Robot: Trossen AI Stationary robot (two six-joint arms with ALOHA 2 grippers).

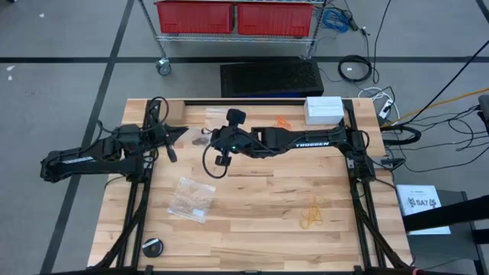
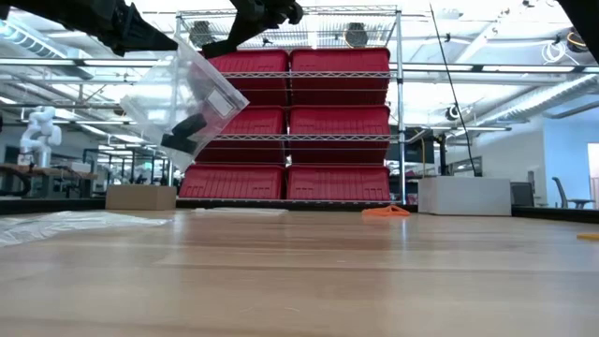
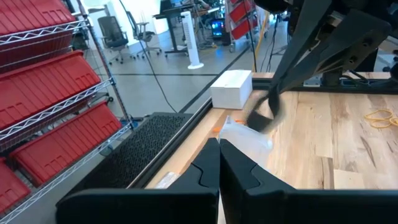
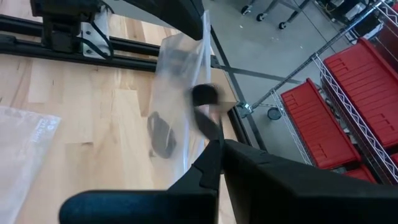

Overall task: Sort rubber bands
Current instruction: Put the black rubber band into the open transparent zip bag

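Note:
A clear plastic bag (image 2: 201, 89) hangs in the air over the table's far left part, with black rubber bands (image 4: 161, 134) lying in its bottom. My left gripper (image 3: 219, 146) is shut on the bag. My right gripper (image 4: 216, 146), reaching in from the table's right, is shut with a black rubber band (image 4: 202, 99) at its tips, right by the bag's edge. Orange rubber bands (image 1: 284, 122) lie at the far edge. Pale yellow-tan ones (image 1: 313, 214) lie on the near right. My left gripper pinches the bag's upper edge (image 3: 231, 132) between its two shut fingers, coming about level from the table's left. The bag hangs tilted below it, clear of the table. My right gripper pinches one end of a black rubber band (image 4: 210, 127) at its fingertips, slanting down from the table's right. The band sticks out past the tips against the bag; whether the fingers touch the bag, I cannot tell.
A second clear bag (image 1: 191, 198) lies flat on the near left of the table. A white box (image 1: 323, 109) stands at the far right corner and a round black object (image 1: 153, 247) at the near left. Red bins (image 2: 295, 122) fill a wire rack beyond the far edge.

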